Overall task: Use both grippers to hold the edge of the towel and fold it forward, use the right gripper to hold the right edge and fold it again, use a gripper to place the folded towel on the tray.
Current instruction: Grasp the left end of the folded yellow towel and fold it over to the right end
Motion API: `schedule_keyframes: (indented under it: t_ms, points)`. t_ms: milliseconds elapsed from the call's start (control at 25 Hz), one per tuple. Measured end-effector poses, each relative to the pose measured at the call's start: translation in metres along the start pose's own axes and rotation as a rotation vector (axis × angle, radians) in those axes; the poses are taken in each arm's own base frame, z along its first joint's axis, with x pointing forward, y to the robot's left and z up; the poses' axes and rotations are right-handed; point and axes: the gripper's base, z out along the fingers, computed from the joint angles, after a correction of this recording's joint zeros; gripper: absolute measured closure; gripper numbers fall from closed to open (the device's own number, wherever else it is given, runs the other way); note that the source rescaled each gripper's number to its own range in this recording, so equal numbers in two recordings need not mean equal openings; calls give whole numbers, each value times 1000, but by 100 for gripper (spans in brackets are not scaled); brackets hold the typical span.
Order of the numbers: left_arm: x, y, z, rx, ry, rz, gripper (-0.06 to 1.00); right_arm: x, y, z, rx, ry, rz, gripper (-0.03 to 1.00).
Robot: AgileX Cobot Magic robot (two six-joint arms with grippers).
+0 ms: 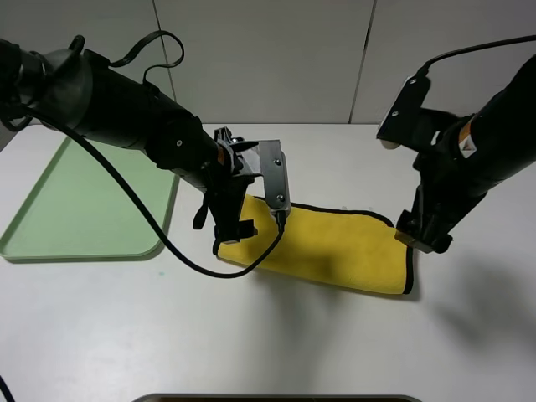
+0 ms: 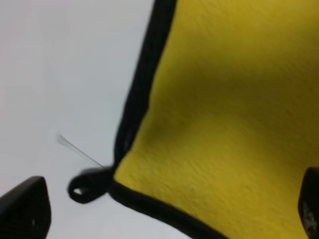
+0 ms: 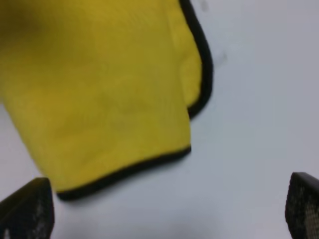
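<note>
Yellow plush, the towel point(image 1: 335, 251) lies flat on the desk point(image 1: 251, 335), apparently folded once, its long axis running left to right. The right end effector point(image 1: 423, 236) hangs just above the towel's right end, jaws wide and empty, so it is the nearer arm for the second fold. The left end effector point(image 1: 231, 233), likewise open and empty, stands over the left end. The tray point(image 1: 84, 201) lies further left, apart from the towel.

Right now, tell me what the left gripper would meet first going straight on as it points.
The towel: the open left gripper points at its corner, yellow cloth filling most of the gap between its jaws. Depth is unclear, but nothing seems in between.
</note>
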Motion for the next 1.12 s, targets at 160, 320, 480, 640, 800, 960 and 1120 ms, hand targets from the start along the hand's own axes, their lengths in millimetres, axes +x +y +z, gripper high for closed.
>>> schedule_keyframes:
  t_ms: [160,320,480,640,800,960,1120]
  points:
    - [0,-1,0,12,4,-23,-5,18,2,-41,-2,-22,130,-3]
    - [0,-1,0,13,4,-26,-5,42,10,-87,-5,-106,227,-3]
    - [0,-1,0,13,4,-26,-5,73,20,-131,15,-234,354,-3]
    - [0,-1,0,13,4,-26,-5,111,34,-166,48,-364,471,-3]
    - [0,-1,0,13,3,-26,-5,145,49,-189,88,-503,516,-3]
    - [0,-1,0,13,3,-26,-5,163,61,-193,93,-621,561,-3]
    - [0,-1,0,13,3,-27,-5,166,74,-164,48,-631,570,-3]
